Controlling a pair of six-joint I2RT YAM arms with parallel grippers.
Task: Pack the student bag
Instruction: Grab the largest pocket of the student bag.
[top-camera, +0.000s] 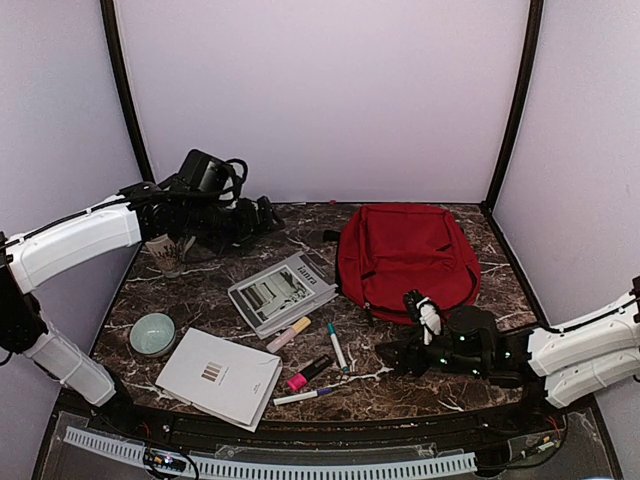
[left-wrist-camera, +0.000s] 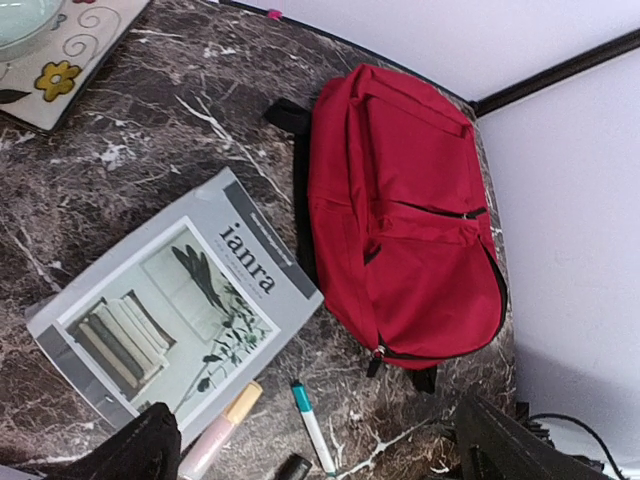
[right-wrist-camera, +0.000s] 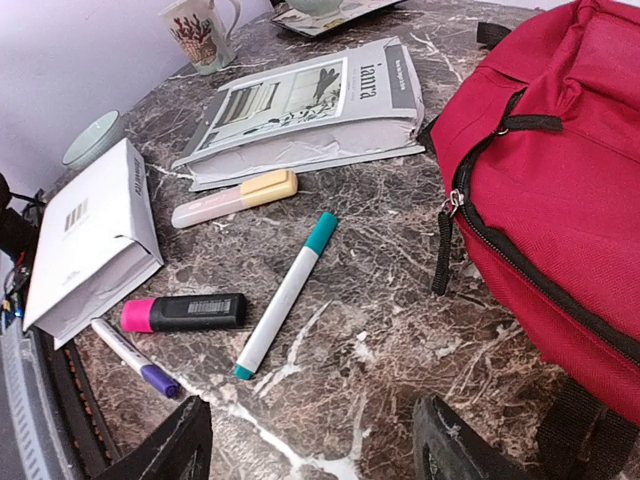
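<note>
The red student bag (top-camera: 405, 258) lies flat and zipped at the back right of the marble table; it also shows in the left wrist view (left-wrist-camera: 405, 215) and the right wrist view (right-wrist-camera: 560, 160). My right gripper (top-camera: 400, 355) is open and empty, low over the table just in front of the bag, with a teal-capped marker (right-wrist-camera: 285, 295) lying ahead of it. My left gripper (top-camera: 265, 215) is open and empty, raised at the back left, looking down on a grey magazine (left-wrist-camera: 175, 310) and the bag.
A white book (top-camera: 220, 375), a pink-and-black highlighter (top-camera: 310, 372), a peach highlighter (top-camera: 288, 333), a purple-capped pen (top-camera: 305, 396), a teal bowl (top-camera: 152, 332) and a floral mug (top-camera: 165, 255) lie on the table's left and middle. Walls close in the sides and back.
</note>
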